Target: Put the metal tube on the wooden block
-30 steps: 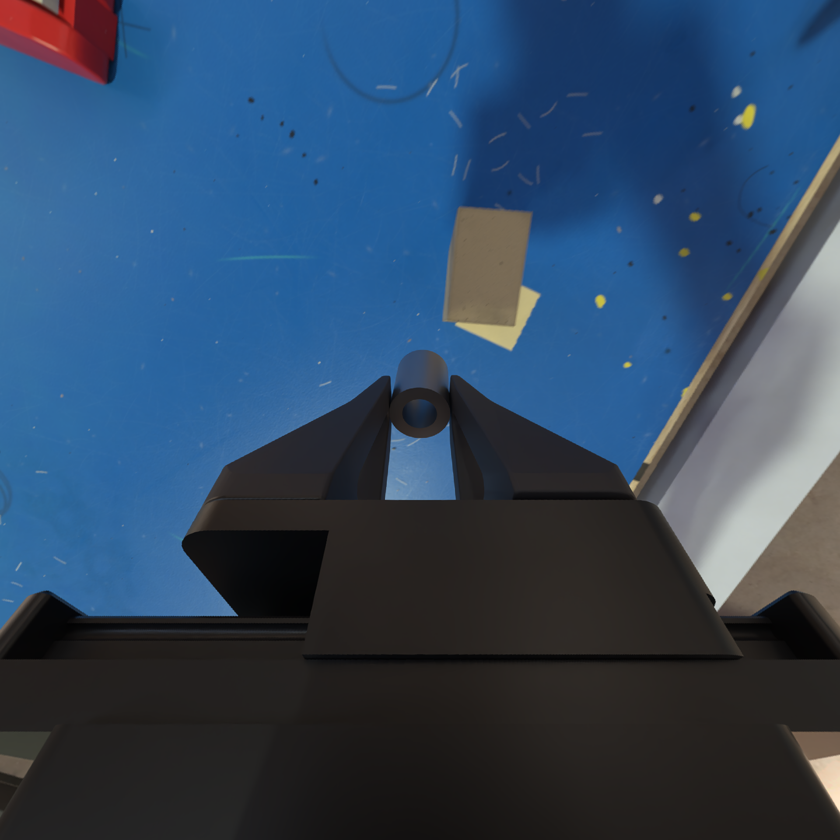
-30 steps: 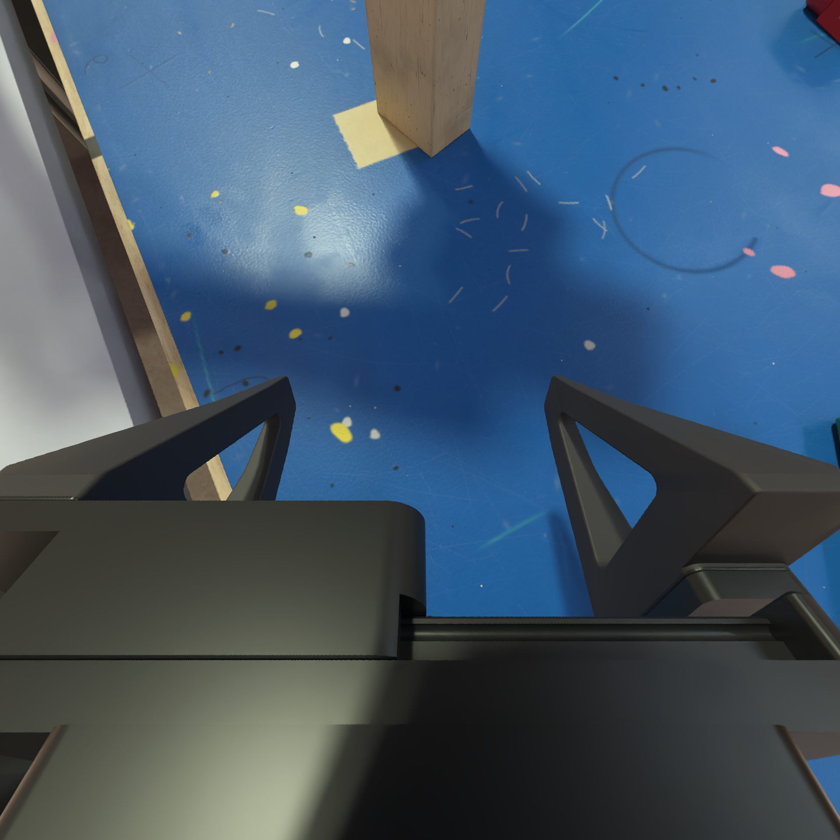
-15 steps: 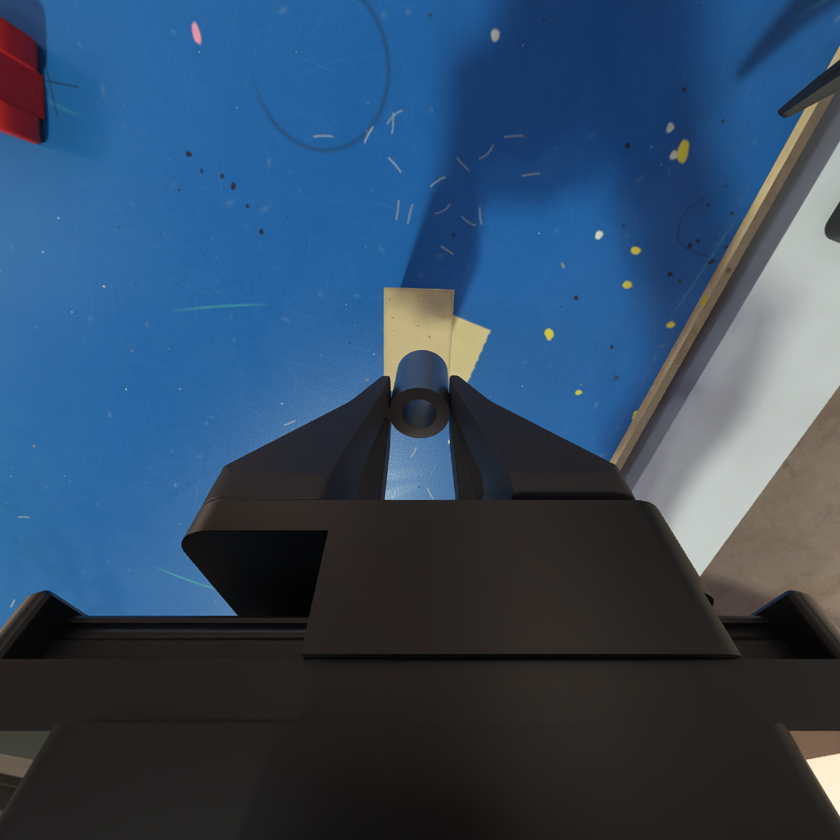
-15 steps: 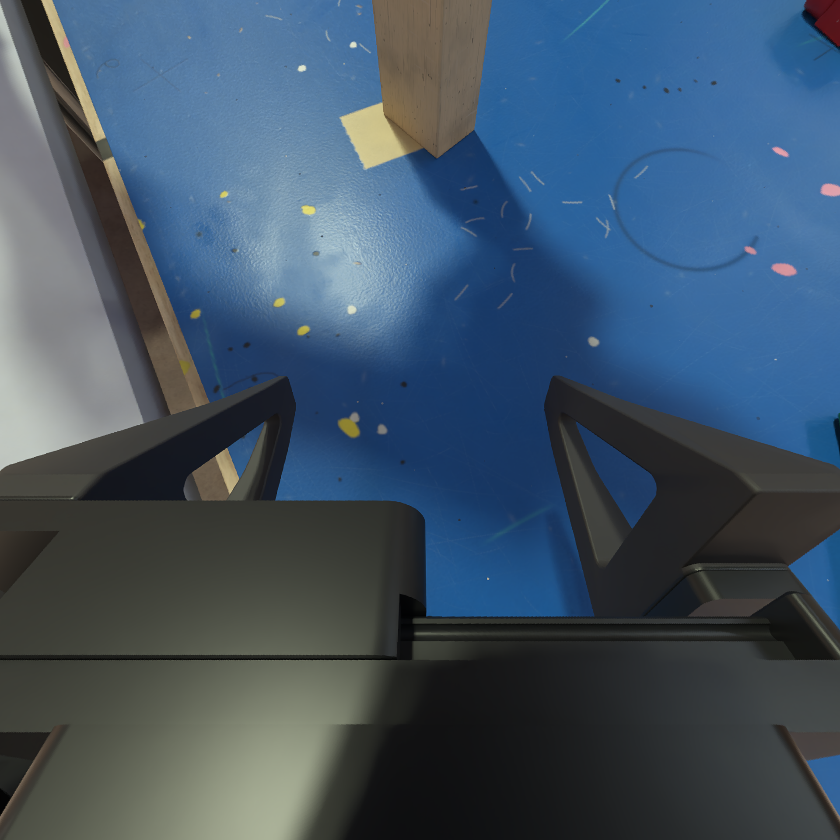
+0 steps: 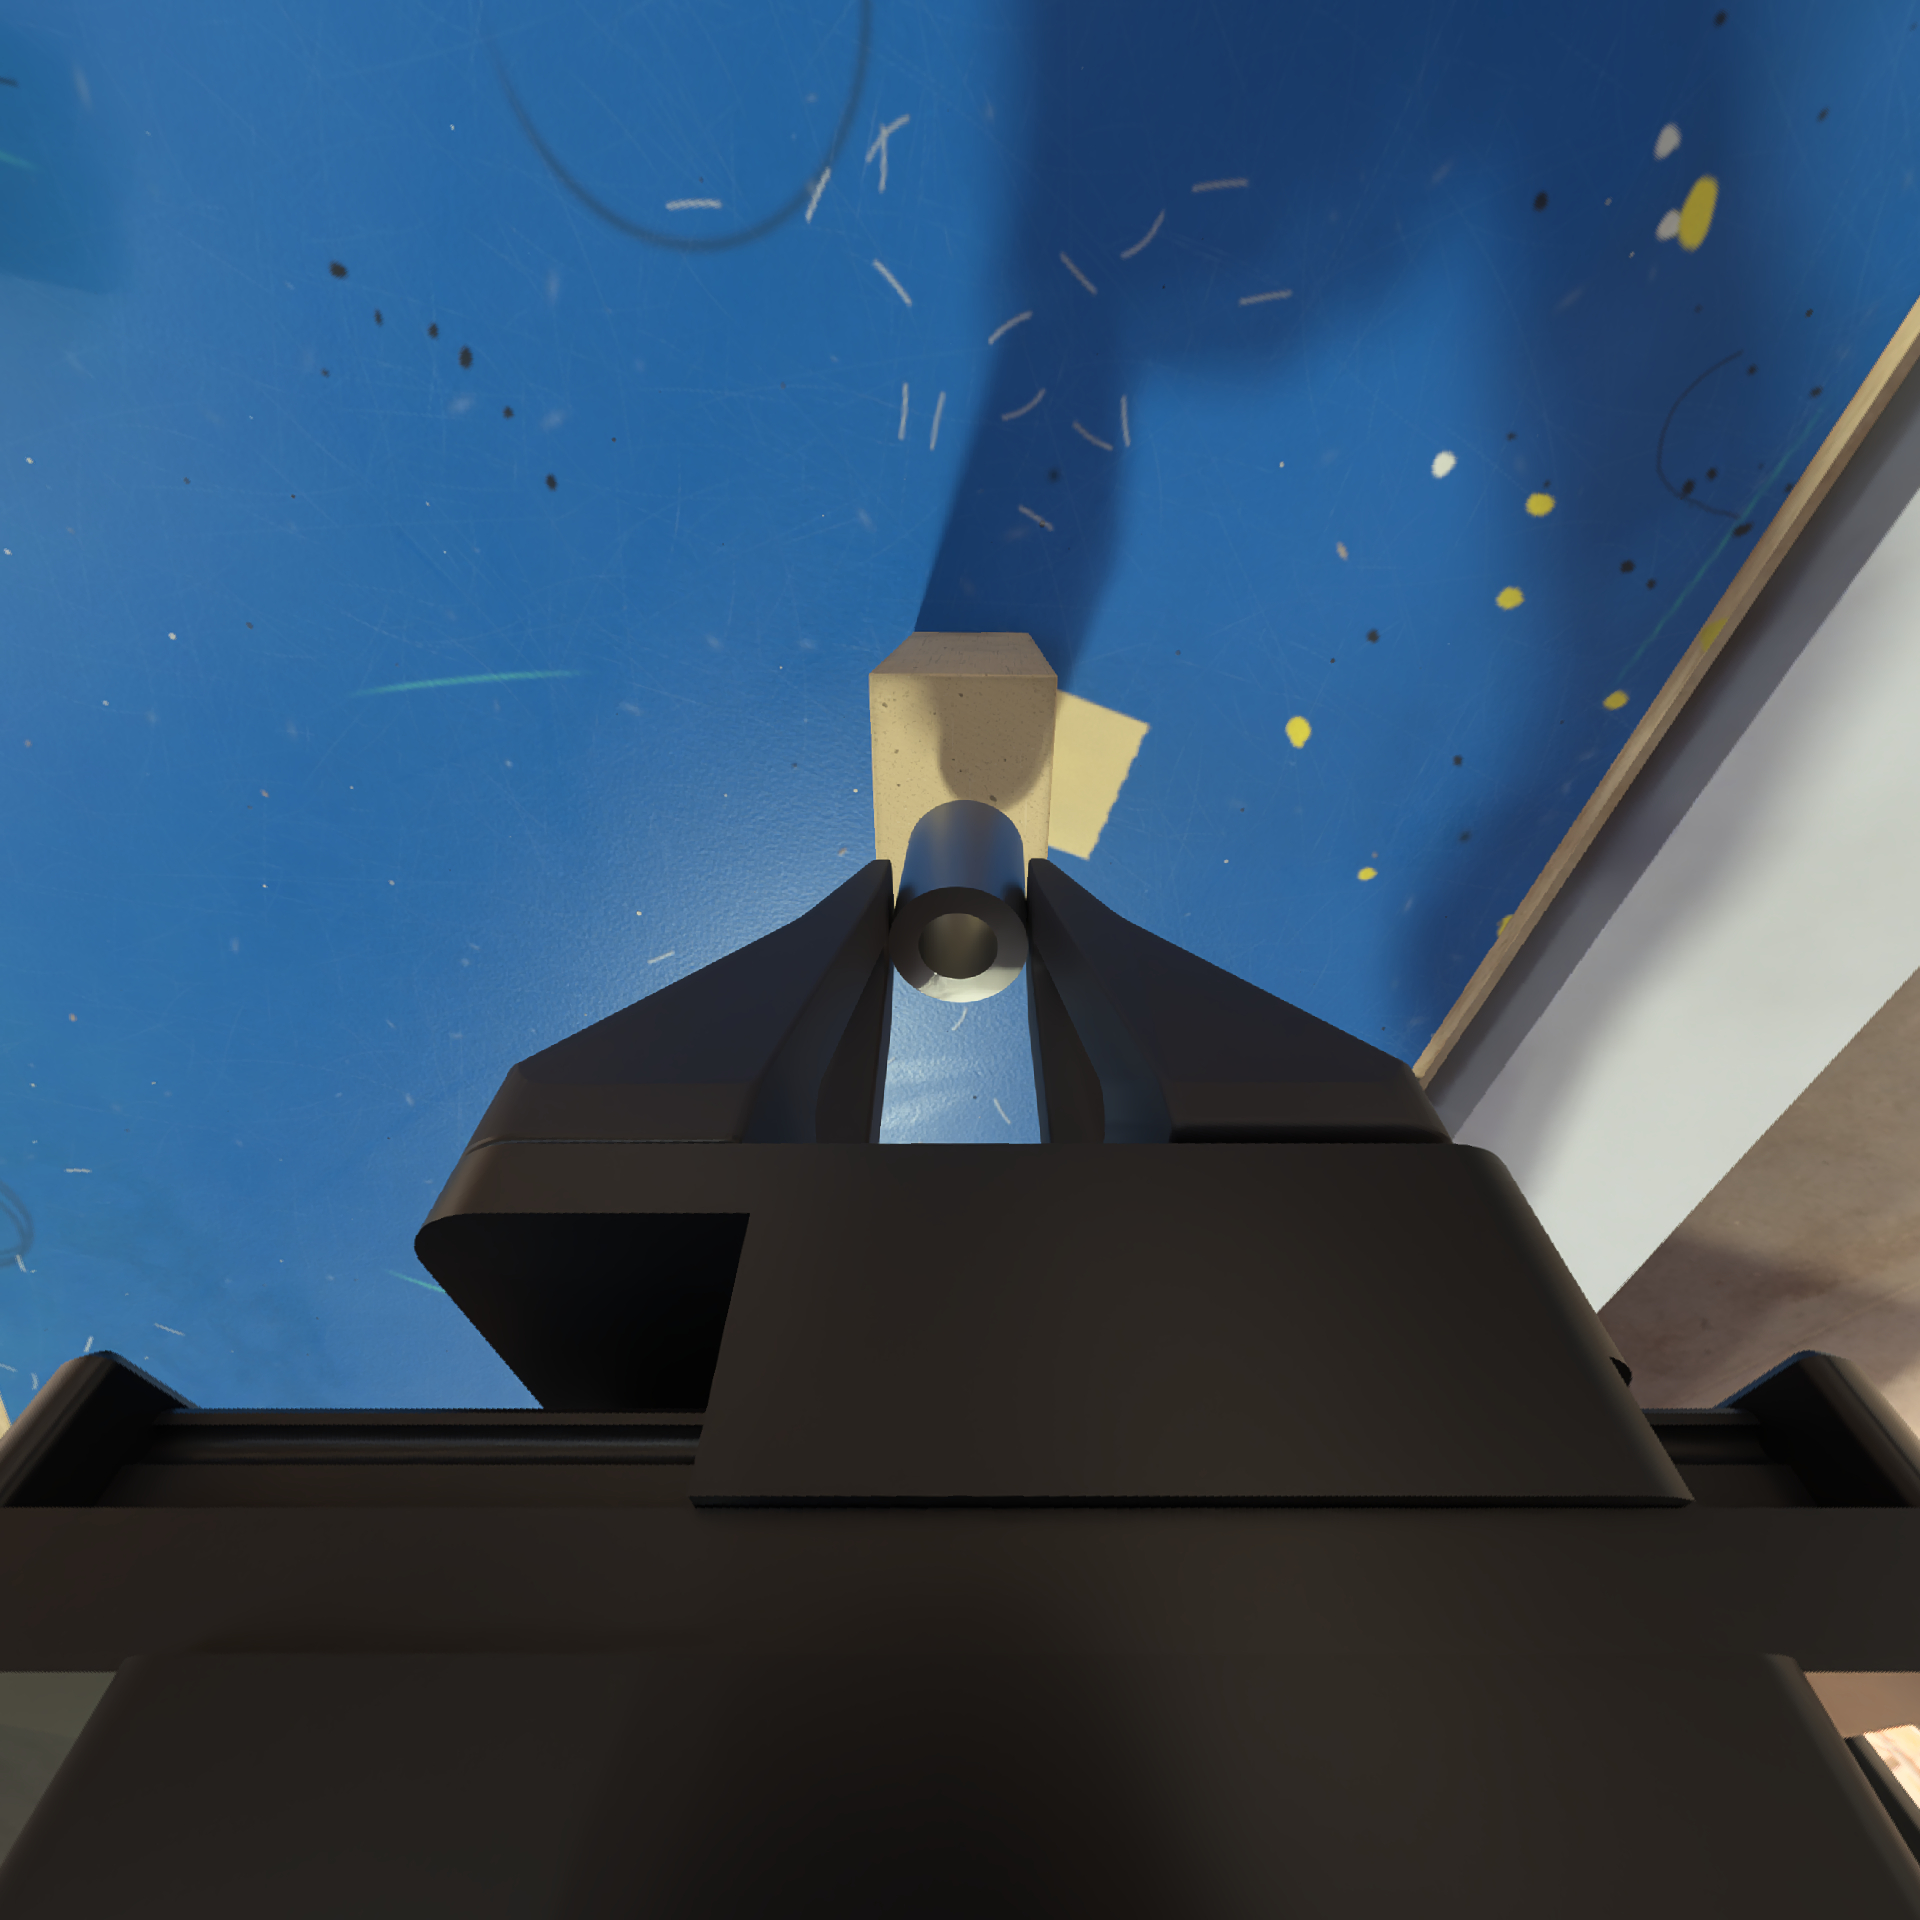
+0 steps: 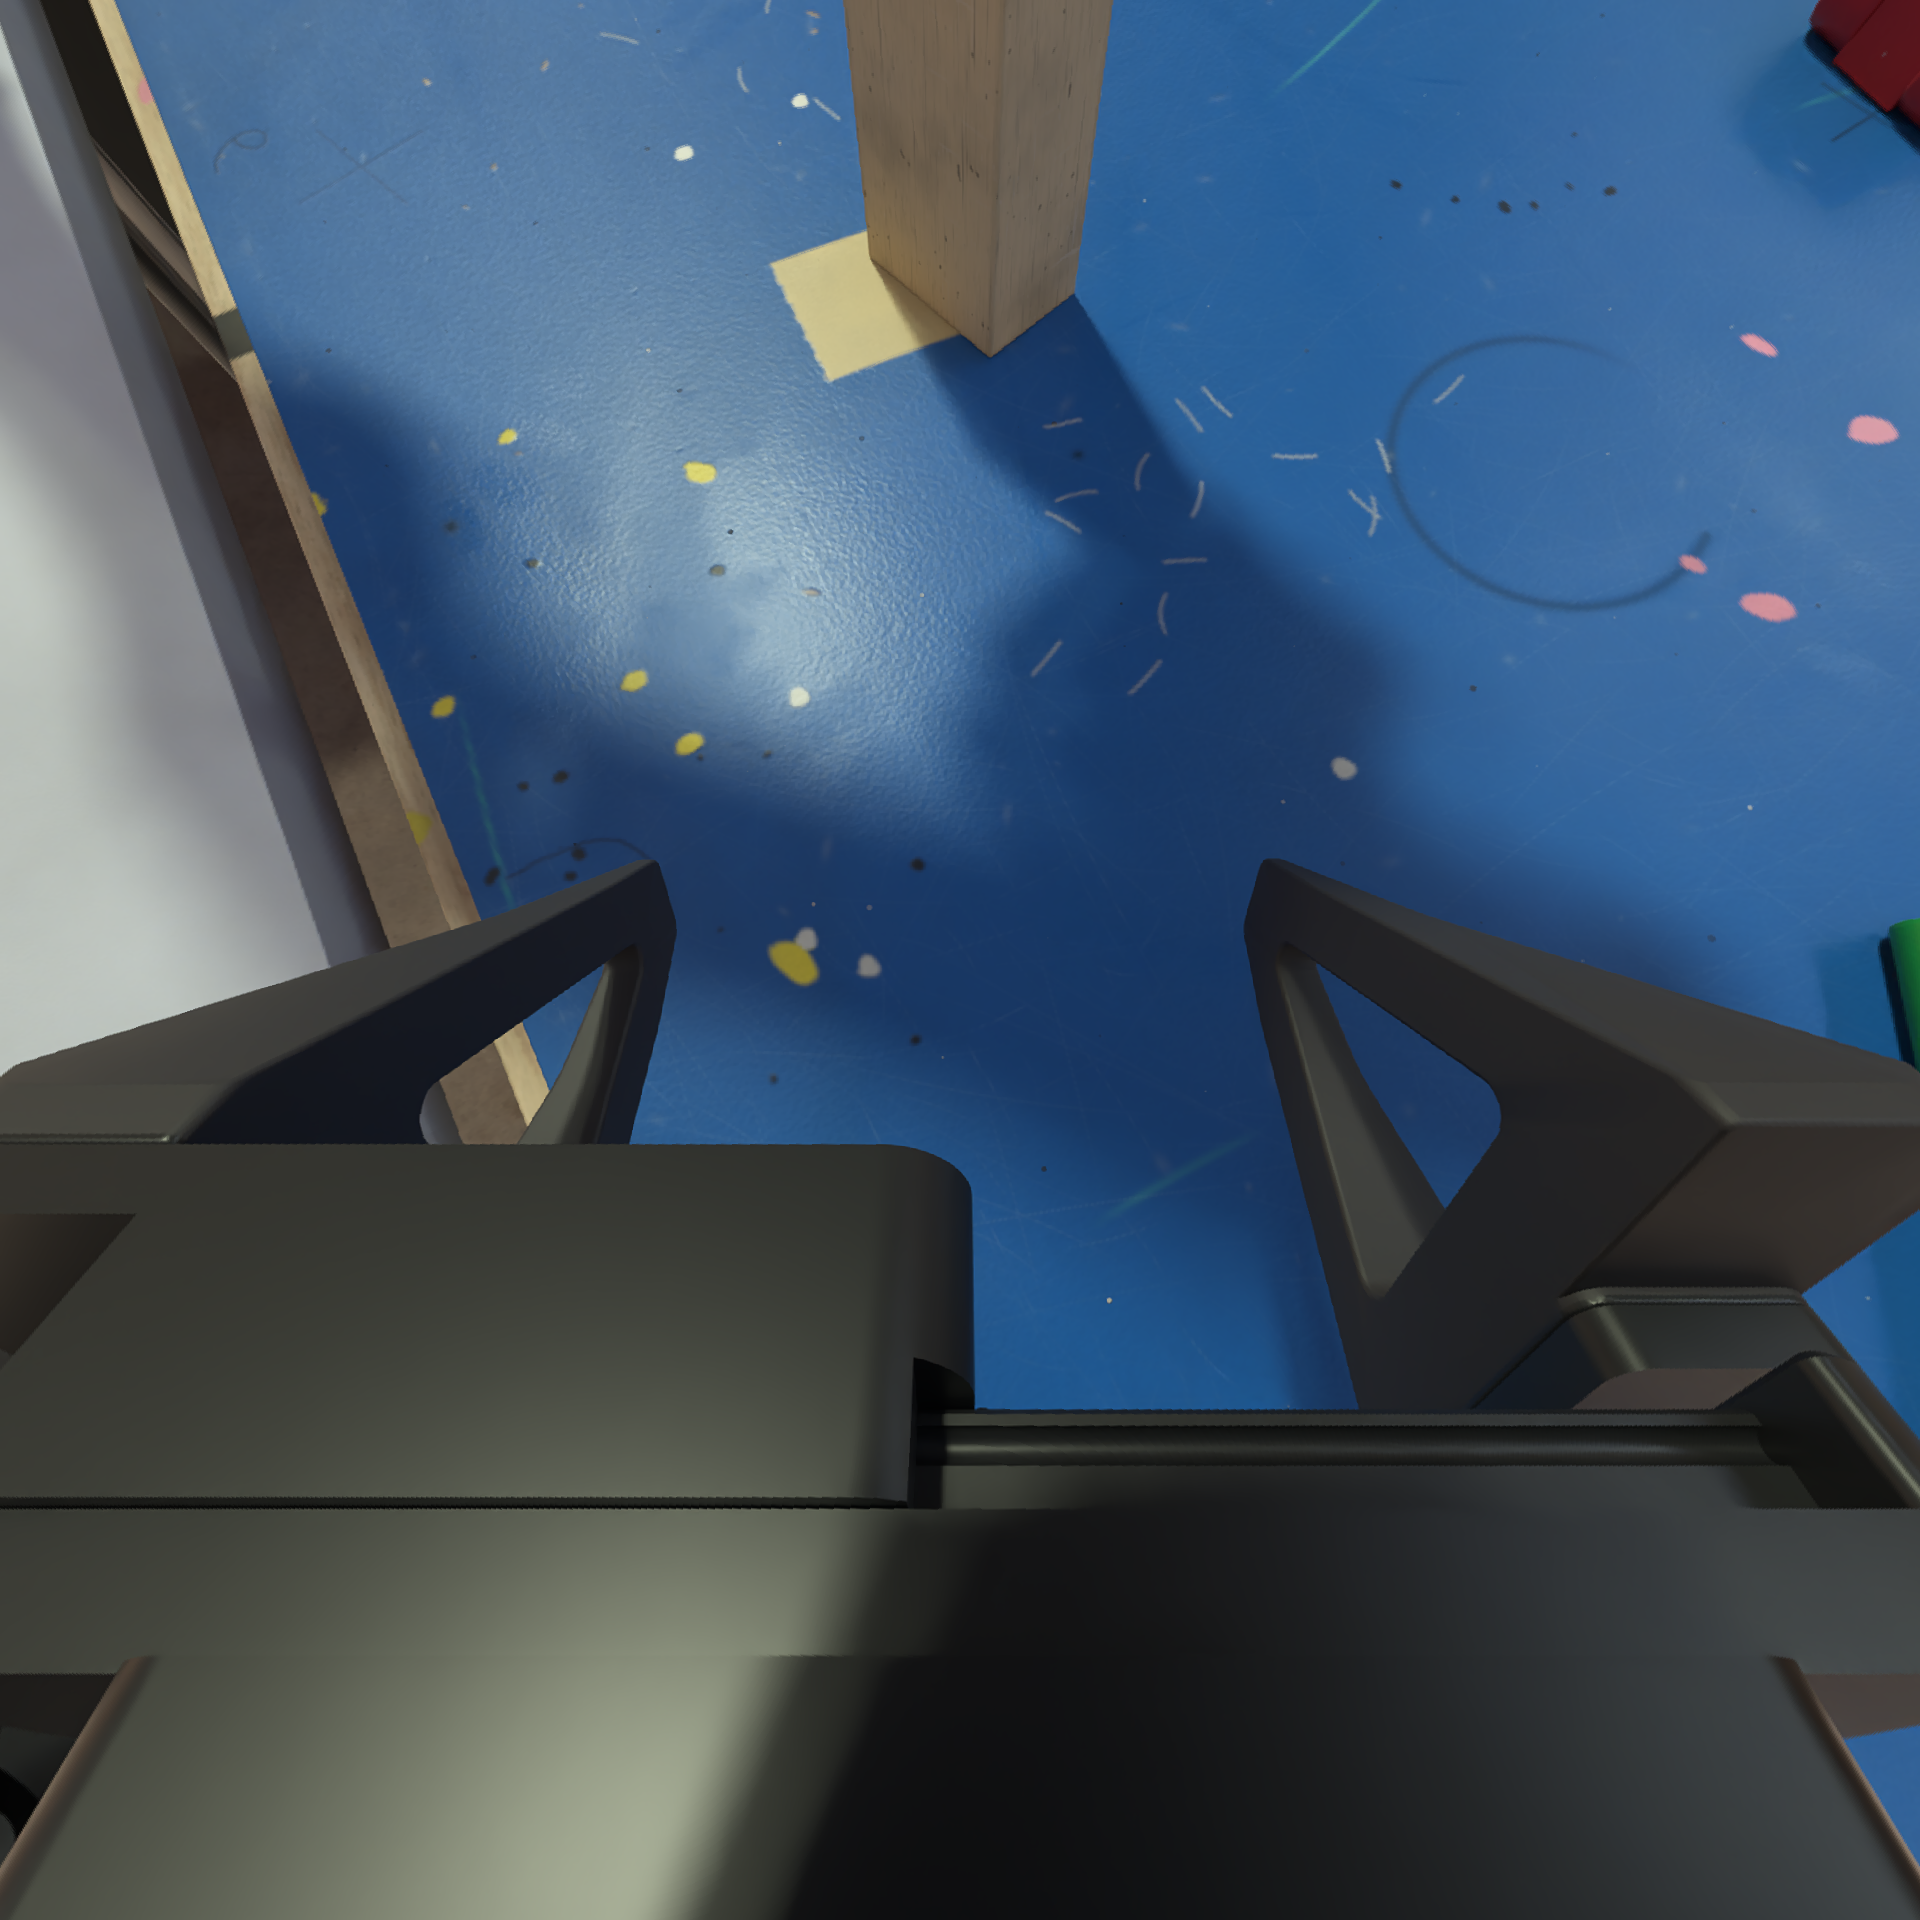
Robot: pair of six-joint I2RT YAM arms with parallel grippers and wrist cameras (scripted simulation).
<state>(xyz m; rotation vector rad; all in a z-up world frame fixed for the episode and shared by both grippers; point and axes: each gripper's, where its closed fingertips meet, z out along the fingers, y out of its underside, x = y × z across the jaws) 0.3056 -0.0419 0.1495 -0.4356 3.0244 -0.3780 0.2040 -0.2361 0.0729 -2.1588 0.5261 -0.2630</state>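
My left gripper (image 5: 959, 914) is shut on the metal tube (image 5: 958, 902), a short grey hollow cylinder whose open end faces the camera. It hangs right above the top face of the upright wooden block (image 5: 961, 727), and its shadow falls on that face. Whether the tube touches the block I cannot tell. The same tall pale block (image 6: 971, 166) stands on the blue table at the top of the right wrist view, its top cut off. My right gripper (image 6: 958, 914) is open and empty, high over the table, well short of the block.
A yellow paper scrap (image 5: 1091, 774) lies at the block's foot and also shows in the right wrist view (image 6: 852, 307). The table's wooden edge (image 5: 1662, 707) runs along the right. A red object (image 6: 1870, 47) and a green cylinder end (image 6: 1903, 987) sit at the right wrist view's right side.
My left gripper has carried the tube over the block: the block slid from ahead to directly under the tube and looks closer. The right gripper crept slightly back and stayed open.
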